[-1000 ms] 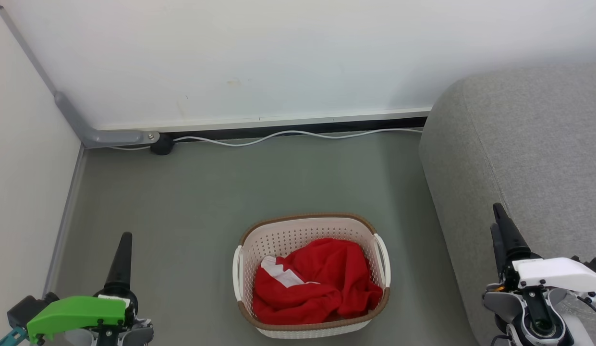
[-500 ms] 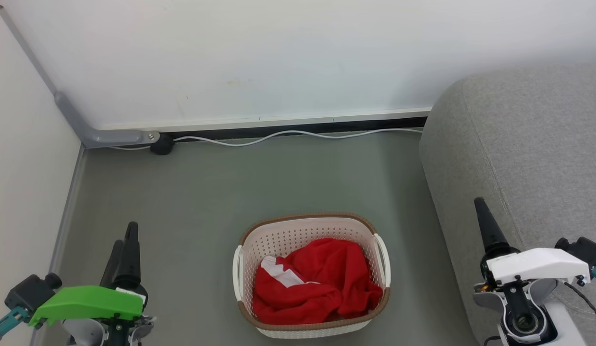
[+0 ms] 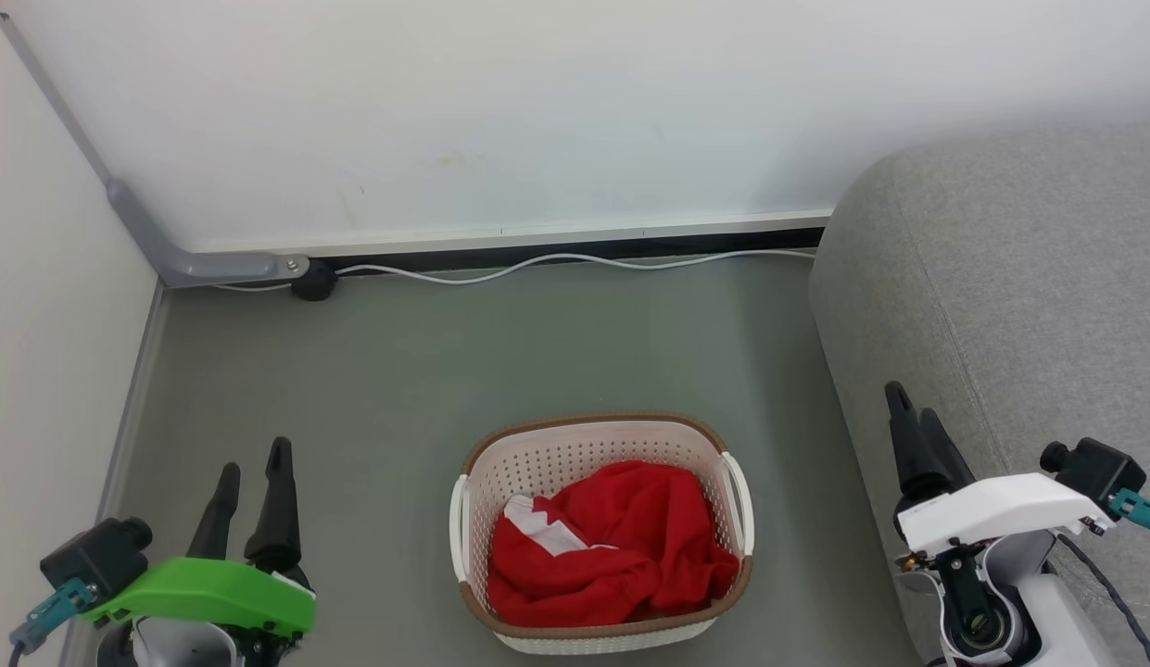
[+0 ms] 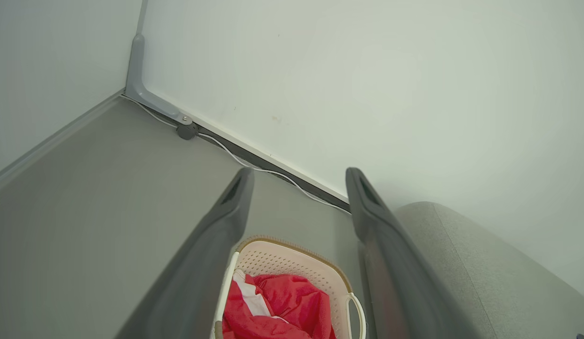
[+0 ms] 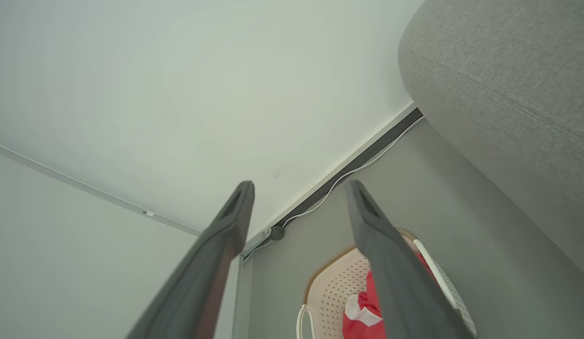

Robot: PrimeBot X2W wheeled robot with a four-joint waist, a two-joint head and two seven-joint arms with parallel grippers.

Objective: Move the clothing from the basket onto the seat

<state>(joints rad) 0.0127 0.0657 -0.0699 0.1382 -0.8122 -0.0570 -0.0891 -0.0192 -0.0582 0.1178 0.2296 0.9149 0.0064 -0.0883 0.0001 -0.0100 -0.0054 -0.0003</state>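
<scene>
The cream basket (image 3: 593, 434) with a brown rim stands on the floor at bottom centre. Crumpled red clothing (image 3: 621, 547) with a white patch lies inside it. The grey seat (image 3: 1029, 296) rises on the right, apart from the basket. My left gripper (image 3: 254, 455) stands open at the lower left, well to the left of the basket. Over by the seat's side at the lower right is my right gripper (image 3: 912, 404), open too. Both wrist views look down past spread fingers onto the basket (image 4: 292, 252) (image 5: 329, 287) and the clothing (image 4: 282, 306) (image 5: 362, 310).
The grey-green floor (image 3: 500, 361) runs to a white wall. A white cable (image 3: 575, 259) and a dark plug (image 3: 312, 279) lie along the baseboard. A grey bracket (image 3: 181, 255) sits in the left corner, beside a side wall (image 3: 46, 306).
My left gripper has turned and shifted right, so both its fingers now show apart. My right gripper has moved left and turned. Basket and clothing lie as before.
</scene>
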